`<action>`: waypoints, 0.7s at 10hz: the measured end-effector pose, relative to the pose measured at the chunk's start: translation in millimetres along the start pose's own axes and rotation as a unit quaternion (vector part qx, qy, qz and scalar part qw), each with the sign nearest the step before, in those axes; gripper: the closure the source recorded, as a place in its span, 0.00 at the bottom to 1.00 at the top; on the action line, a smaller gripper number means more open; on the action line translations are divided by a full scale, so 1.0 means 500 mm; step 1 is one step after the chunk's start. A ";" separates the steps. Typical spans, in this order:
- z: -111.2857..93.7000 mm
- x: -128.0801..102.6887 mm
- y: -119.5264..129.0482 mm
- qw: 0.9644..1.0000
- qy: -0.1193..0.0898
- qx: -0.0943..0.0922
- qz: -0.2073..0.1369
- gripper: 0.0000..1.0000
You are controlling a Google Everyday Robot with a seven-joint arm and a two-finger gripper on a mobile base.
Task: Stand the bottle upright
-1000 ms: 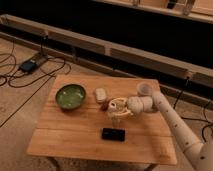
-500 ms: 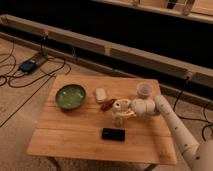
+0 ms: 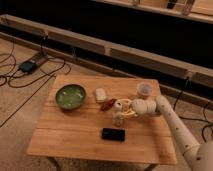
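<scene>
The bottle (image 3: pixel 118 119) is a small whitish cylinder near the middle of the wooden table (image 3: pixel 75 142). It appears to stand roughly upright, just above the black phone (image 3: pixel 113 134). My gripper (image 3: pixel 123 108) reaches in from the right and hovers right over the bottle's top, touching or nearly touching it. A small reddish-brown thing (image 3: pixel 108 104) lies just left of the gripper. I cannot tell whether it is part of the bottle or a separate item.
A green bowl (image 3: pixel 70 96) sits at the table's left. A small white rounded block (image 3: pixel 101 94) lies between the bowl and the gripper. A pale cup (image 3: pixel 144 90) stands at the back right, close to my arm. Cables and a dark box lie on the floor at left.
The gripper has shifted slightly to the right and down over the bottle. The reddish thing left of it shows more clearly. Nothing else has moved.
</scene>
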 end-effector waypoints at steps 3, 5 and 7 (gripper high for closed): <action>0.001 0.000 -0.001 1.000 0.000 0.000 0.001 0.47; 0.001 0.000 -0.001 1.000 0.000 0.000 0.001 0.25; 0.000 0.000 -0.001 1.000 0.000 0.002 0.001 0.20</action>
